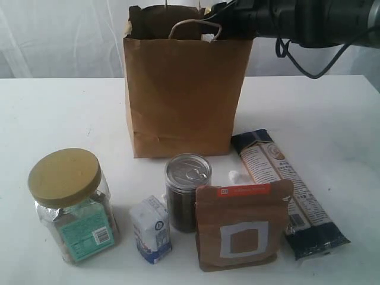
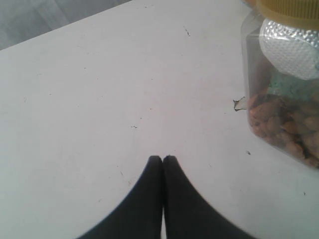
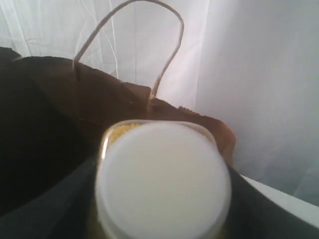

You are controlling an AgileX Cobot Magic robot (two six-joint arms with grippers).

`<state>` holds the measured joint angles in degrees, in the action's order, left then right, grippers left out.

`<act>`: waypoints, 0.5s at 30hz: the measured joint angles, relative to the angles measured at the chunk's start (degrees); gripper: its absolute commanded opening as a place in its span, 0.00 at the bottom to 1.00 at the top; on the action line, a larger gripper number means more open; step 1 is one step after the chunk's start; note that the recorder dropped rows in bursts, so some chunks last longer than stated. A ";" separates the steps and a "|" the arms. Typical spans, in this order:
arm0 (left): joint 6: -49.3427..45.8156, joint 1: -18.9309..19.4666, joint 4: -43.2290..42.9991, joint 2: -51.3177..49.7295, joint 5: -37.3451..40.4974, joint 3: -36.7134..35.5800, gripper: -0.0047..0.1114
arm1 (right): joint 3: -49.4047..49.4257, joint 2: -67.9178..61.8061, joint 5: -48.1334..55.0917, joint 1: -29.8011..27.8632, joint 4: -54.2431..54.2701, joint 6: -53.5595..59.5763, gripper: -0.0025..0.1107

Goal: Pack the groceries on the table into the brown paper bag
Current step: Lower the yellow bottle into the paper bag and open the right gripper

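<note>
White-capped yellow bottle [image 3: 162, 174] clasped in right hand [image 3: 162, 211] over brown paper bag [image 1: 184, 95]; left hand [image 2: 162, 160] closed, empty; jar [image 1: 71, 205], can [image 1: 187, 199], carton [image 1: 152, 231], pouch [image 1: 240, 228], packet [image 1: 288, 193] unpacked.

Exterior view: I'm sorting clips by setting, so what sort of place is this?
Probably a staged robot test bench, not a shop or kitchen: a white table, a plain white curtain behind it, and a black robot arm over the brown paper bag.

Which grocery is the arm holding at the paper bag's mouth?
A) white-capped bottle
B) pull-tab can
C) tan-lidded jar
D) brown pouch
A: in the right wrist view the right gripper clasps the yellow bottle with white cap at the rim of the brown paper bag.
</note>
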<state>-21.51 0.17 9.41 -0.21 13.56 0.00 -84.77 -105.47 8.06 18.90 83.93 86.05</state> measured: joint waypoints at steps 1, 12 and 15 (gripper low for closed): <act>0.00 0.00 0.00 0.00 0.00 0.00 0.04 | 0.00 0.00 0.00 0.00 0.00 0.31 0.45; 0.00 0.00 0.00 0.00 0.00 0.00 0.04 | -0.38 0.23 1.10 0.00 0.67 0.56 0.66; 0.00 0.00 0.00 0.00 0.00 0.00 0.04 | -0.49 0.36 0.68 0.00 0.88 0.56 0.66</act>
<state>-21.51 0.17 9.41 -0.21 13.56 0.00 -85.26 -105.11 8.75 18.90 84.82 86.60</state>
